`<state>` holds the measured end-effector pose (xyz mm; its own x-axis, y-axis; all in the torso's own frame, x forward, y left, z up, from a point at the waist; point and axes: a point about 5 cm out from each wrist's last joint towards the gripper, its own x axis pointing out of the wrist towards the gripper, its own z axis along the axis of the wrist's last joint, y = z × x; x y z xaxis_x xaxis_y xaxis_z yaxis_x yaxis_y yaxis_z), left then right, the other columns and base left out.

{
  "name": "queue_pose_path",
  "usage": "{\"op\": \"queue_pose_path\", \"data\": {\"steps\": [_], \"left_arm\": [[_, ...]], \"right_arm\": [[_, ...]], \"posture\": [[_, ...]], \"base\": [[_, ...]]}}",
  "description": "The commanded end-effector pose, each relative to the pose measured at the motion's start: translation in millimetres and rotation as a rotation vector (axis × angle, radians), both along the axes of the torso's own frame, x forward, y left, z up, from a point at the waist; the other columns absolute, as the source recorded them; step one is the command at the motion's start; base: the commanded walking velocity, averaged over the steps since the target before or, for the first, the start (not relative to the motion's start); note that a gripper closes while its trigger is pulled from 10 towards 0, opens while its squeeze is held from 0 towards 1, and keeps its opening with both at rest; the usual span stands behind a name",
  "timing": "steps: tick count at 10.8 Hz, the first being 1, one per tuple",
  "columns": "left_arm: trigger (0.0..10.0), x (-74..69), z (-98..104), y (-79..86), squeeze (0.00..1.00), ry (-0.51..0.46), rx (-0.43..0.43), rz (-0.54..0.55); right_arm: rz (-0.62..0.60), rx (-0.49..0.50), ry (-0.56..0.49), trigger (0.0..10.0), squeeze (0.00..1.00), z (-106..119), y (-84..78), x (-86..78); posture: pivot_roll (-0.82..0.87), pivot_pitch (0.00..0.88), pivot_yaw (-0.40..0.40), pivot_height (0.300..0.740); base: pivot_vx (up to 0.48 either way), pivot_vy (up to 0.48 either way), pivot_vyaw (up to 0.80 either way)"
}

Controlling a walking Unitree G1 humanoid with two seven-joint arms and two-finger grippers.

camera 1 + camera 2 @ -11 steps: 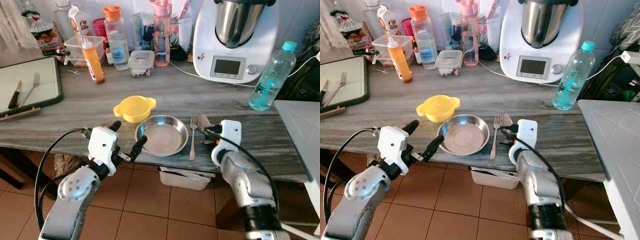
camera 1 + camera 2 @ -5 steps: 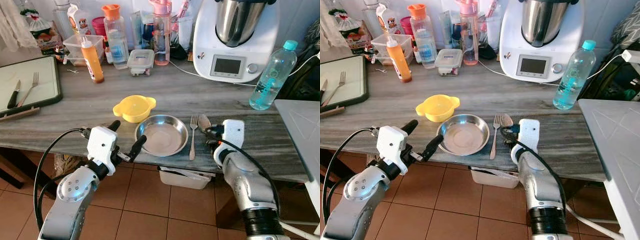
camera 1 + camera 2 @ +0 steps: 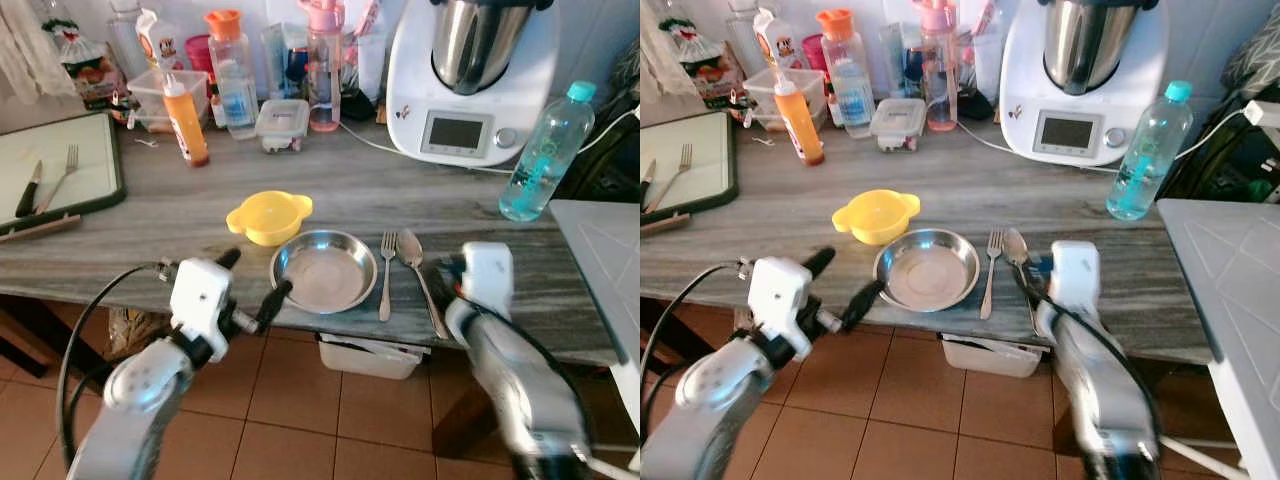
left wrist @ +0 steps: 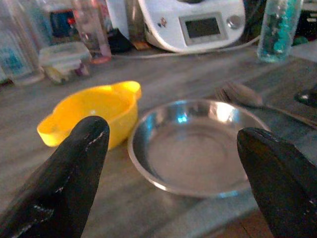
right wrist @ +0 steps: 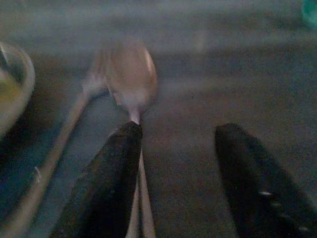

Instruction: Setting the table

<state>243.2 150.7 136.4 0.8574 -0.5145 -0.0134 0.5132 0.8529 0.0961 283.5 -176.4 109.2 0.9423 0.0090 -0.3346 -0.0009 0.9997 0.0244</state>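
Observation:
A round steel bowl (image 3: 323,270) sits near the front edge of the grey wooden table (image 3: 180,215), with a yellow two-handled bowl (image 3: 268,216) just behind it on its left. Right of the steel bowl a fork (image 3: 386,272) lies flat. Beside it is a spoon (image 3: 420,280), also flat, bowl end away from me. My right gripper (image 5: 178,130) is open just right of the spoon's handle, one finger alongside it and nothing between the fingers. My left gripper (image 3: 250,280) hangs open at the table's front edge, facing the steel bowl (image 4: 190,146).
A dark-rimmed board (image 3: 60,170) at the far left holds another fork and a knife. Bottles, among them an orange sauce bottle (image 3: 186,120), and boxes line the back. A white kitchen machine (image 3: 470,80) and a water bottle (image 3: 545,150) stand back right. A white surface (image 3: 600,260) adjoins on the right.
My right gripper has let go of the spoon and drawn back to the right; the spoon now lies beside the fork. The left arm has barely shifted.

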Motion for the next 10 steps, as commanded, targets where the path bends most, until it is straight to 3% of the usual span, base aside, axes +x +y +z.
{"op": "queue_pose_path", "data": {"steps": [1, 2, 4, 10], "left_arm": [[10.0, -1.9, 2.4, 0.4, 0.0, -0.001, 0.005, -0.017], [10.0, -8.8, -5.2, 4.4, 0.0, 0.051, 0.027, -0.052], [10.0, -11.7, -9.6, 5.2, 0.0, 0.074, 0.04, -0.076], [10.0, -11.1, -15.2, 6.1, 0.0, 0.085, 0.045, -0.08]], "right_arm": [[0.0, -0.008, -0.009, 10.0, 1.0, 6.0, 1.3, -1.4], [-0.011, -0.037, 0.056, 10.0, 1.0, -0.8, -4.7, -19.6], [-0.012, -0.042, 0.097, 10.0, 1.0, -7.0, -5.3, -29.6], [0.04, 0.03, 0.17, 10.0, 1.0, -14.6, 15.4, -33.2]], "posture": [[0.09, 0.041, 0.032, 0.74], [0.08, 0.042, 0.03, 0.74], [0.08, 0.043, 0.032, 0.74], [0.08, 0.033, 0.04, 0.74]], "base": [[0.0, 0.0, 0.0], [0.0, 0.0, 0.0], [0.0, 0.0, 0.0], [0.0, 0.0, 0.0]]}}
